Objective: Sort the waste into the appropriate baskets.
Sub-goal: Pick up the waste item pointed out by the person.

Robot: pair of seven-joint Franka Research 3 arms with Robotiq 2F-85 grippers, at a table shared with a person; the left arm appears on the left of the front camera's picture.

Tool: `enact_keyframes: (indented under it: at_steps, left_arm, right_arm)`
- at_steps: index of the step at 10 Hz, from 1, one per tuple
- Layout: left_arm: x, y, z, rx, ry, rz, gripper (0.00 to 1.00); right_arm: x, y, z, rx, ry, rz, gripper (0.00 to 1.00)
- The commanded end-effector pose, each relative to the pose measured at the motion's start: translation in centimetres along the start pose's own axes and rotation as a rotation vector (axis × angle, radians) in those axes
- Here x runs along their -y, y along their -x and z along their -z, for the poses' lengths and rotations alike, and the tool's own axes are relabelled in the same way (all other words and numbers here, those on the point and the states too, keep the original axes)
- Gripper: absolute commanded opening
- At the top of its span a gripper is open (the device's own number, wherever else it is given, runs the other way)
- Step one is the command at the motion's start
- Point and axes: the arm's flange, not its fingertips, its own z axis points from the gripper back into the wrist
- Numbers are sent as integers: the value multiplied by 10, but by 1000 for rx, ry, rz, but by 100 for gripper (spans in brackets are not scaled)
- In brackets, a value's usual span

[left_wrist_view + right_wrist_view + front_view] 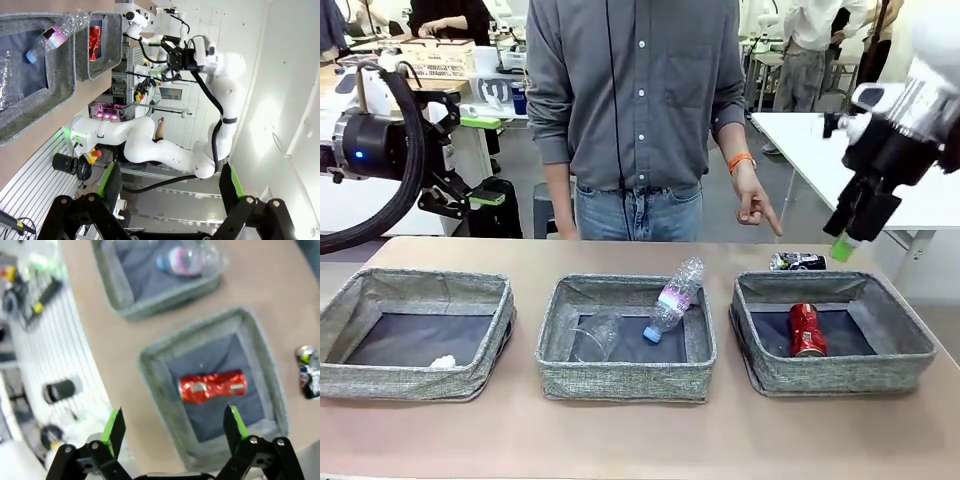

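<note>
Baskets line the tabletop (640,440), three grey woven bins with dark bottoms. The right claw (172,427) hangs wide open with nothing in it, green pads spread, looking down on the right basket (160,385) where the crumpled red can (212,386) lies on its side. From the front, that right claw (842,245) points down above the basket's far edge, near the dark can (797,262) lying on the tabletop just behind the bin. The person's hand (752,205) points a finger down toward that dark can. In the middle basket (620,385) a clear bottle (672,300) leans over the far rim, blue cap down, beside a clear cup (598,335). A white paper ball (443,361) sits in the left basket (400,380). The left claw (170,187), open and empty, is held high and turned sideways; its camera catches the right arm (215,65) across the table.
</note>
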Motion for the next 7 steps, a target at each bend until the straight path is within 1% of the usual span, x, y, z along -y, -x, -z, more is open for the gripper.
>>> enact_keyframes:
  at_steps: [1,2,3,4,5,6,7]
  left_arm:
    - [3,2,1,-1,19,-1,100]
    - [3,2,1,-1,19,-1,100]
    - [3,2,1,-1,19,-1,100]
    - [3,2,1,-1,19,-1,100]
    - [3,2,1,-1,19,-1,100]
    - [3,2,1,-1,19,-1,100]
    - [3,2,1,-1,19,-1,100]
  right_arm:
    - [18,7,-7,-70,82,-63,100]
    - [22,10,-6,-91,170,-4,100]
    - [15,7,-11,-93,319,172,100]
    - [22,9,3,-72,60,-37,100]
    - [22,9,3,-72,60,-37,100]
    - [25,10,-10,-70,162,23,100]
    - [51,16,-3,-118,330,-42,100]
